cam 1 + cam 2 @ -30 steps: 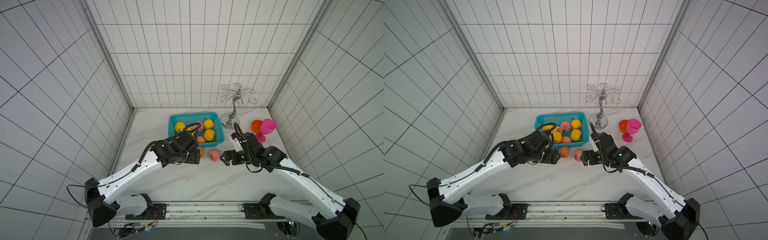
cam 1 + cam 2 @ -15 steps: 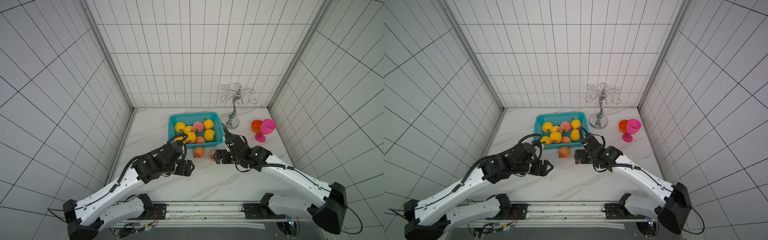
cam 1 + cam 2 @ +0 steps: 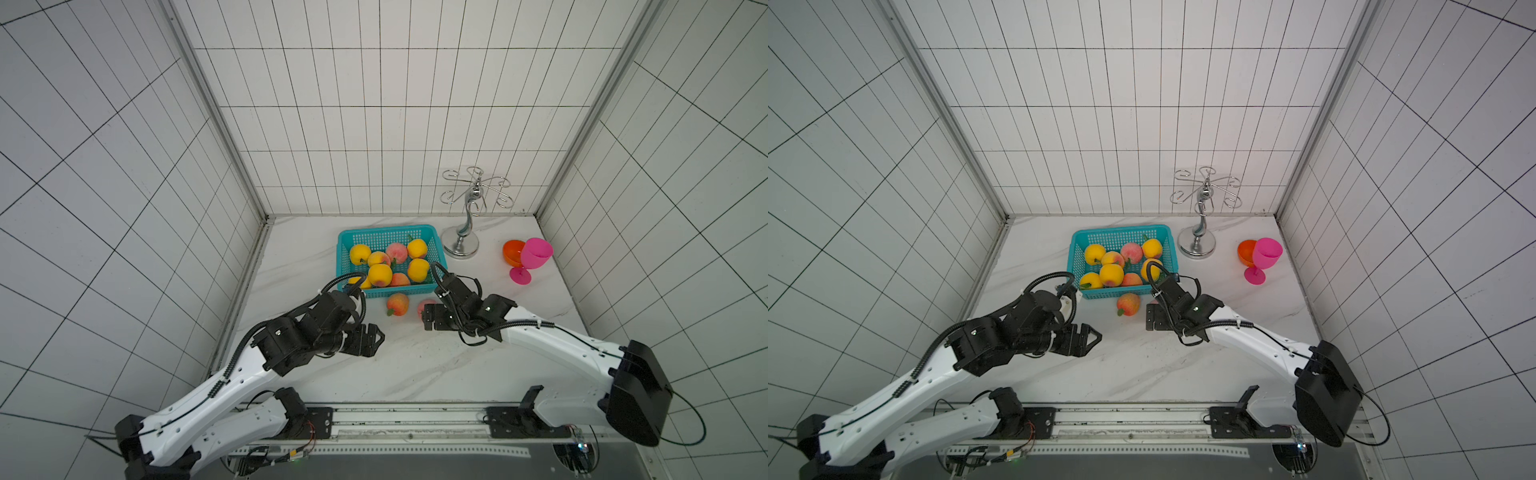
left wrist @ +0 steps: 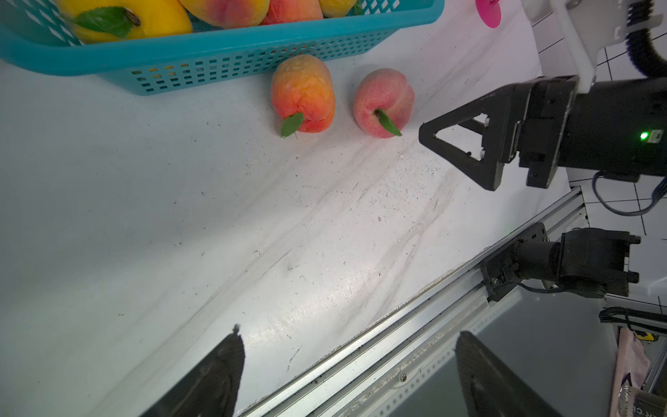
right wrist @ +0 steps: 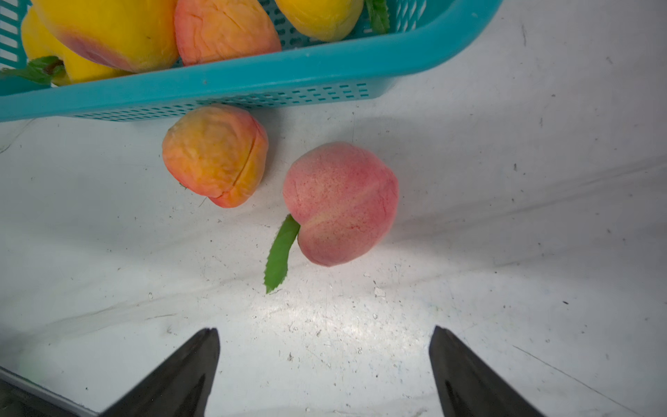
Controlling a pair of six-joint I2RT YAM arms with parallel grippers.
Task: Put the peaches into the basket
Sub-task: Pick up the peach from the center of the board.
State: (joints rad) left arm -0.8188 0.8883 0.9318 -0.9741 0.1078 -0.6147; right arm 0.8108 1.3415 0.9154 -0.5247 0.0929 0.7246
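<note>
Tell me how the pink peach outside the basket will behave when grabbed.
The pink peach is round and lies loose on the smooth table, so a nudge would probably roll it. Its matte, speckled skin likely grips well. Its leaf looks thin and may bend.

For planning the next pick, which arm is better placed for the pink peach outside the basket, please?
Right: the right gripper, open, faces the pink peach; the left gripper is farther.

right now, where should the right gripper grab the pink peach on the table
Probably grip the pink peach across its round middle, coming from the side away from the basket, where the open right gripper faces it. One finger takes the gap beside the orange peach, one the bare side.
</note>
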